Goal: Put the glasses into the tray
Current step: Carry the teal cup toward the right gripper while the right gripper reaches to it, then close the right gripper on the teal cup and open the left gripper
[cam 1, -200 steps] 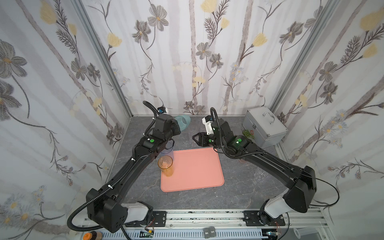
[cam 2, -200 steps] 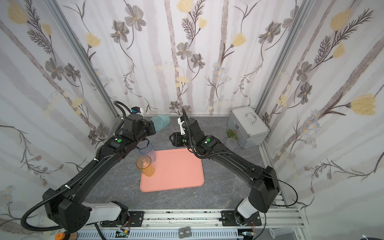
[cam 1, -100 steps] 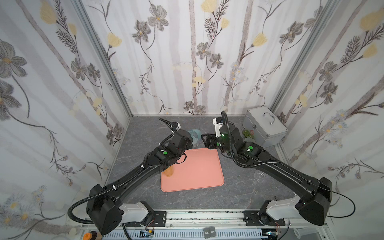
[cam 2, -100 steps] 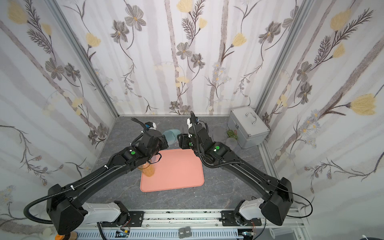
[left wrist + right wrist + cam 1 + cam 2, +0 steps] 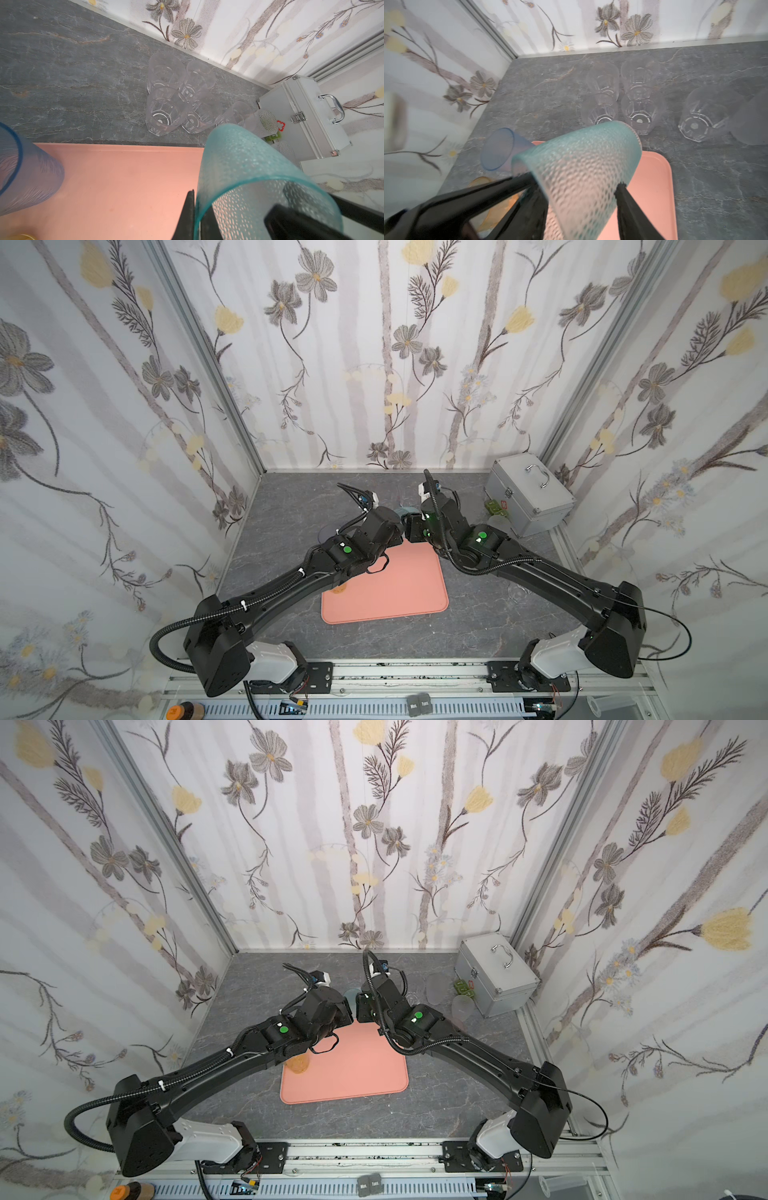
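- Left end effector (image 5: 197, 205) is clamped tight on the rim wall of the teal glass (image 5: 239, 158), one finger inside and one outside. The right end effector (image 5: 579, 187) stands about half open astride the same glass; whether it presses I cannot tell.
- Both arms have come lower and further right within the last second, so the teal glass now hangs tilted over the far edge of the tray (image 5: 395, 593), not yet set down. Placing looks close.
- One tray lies on the surface (image 5: 291, 506).
- One silver case (image 5: 528, 497) sits back right.
- Tinted glasses: three. These are the teal one in hand, a blue one (image 5: 31, 170) on the tray's far left corner, and an amber one (image 5: 297, 1064) on its left side, now mostly under the left arm.
- Frosted glasses (image 5: 436, 986): two, near the case.
- Clear glasses (image 5: 641, 116): five counted, behind the tray.
- One green object (image 5: 496, 508) sits beside the case.
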